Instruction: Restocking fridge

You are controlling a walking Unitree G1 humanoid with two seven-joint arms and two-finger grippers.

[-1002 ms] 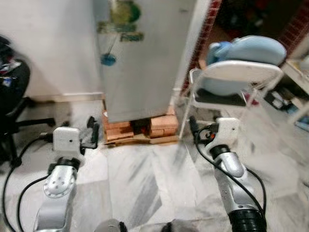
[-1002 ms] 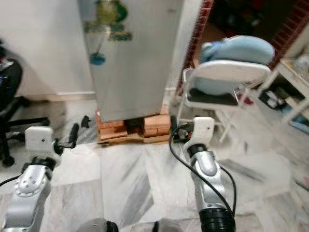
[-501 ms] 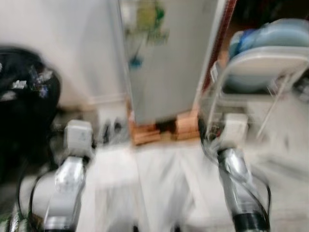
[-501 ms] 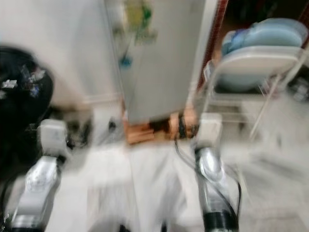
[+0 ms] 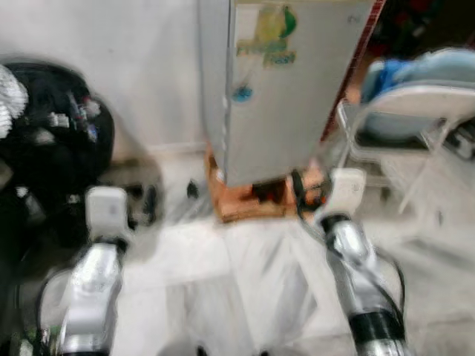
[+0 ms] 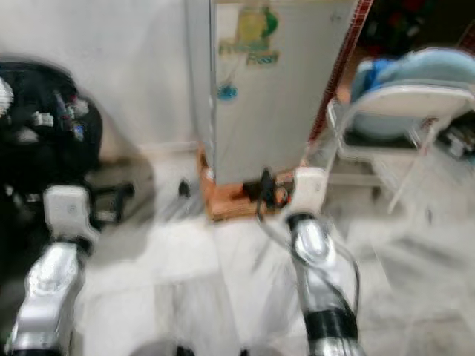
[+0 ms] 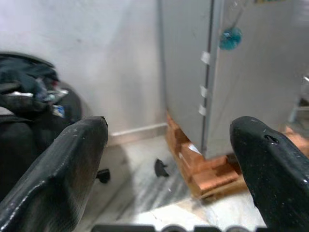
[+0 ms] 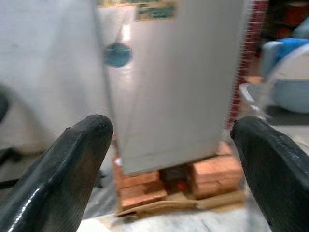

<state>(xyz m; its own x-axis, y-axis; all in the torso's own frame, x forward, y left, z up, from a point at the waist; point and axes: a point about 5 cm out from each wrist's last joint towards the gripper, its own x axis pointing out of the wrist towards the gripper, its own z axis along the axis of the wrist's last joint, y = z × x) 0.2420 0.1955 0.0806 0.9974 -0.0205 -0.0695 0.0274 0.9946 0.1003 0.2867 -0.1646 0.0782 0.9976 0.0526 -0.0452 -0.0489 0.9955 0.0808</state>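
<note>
— Currently facing one fridge [image 5: 286, 89], door shut, raised on bricks [image 5: 249, 202] against the wall [image 5: 111, 67]. Handling estimate?

— Heavy, rigid, smooth metal; not to be lifted. Only the door to be swung. Take hold along the door's vertical edge, near the seam; no handle discernible through blur.

— Tool state?

— Left gripper [image 7: 169, 159]: fingers spread wide, nothing between. Right gripper [image 8: 171, 159]: likewise spread, empty. Both held low ahead of the body, short of the fridge.

— Count?

— One fridge, two grippers, one chair [image 5: 404, 111] to the right, one dark heap [image 5: 52, 141] to the left. No stock items to be counted.
</note>
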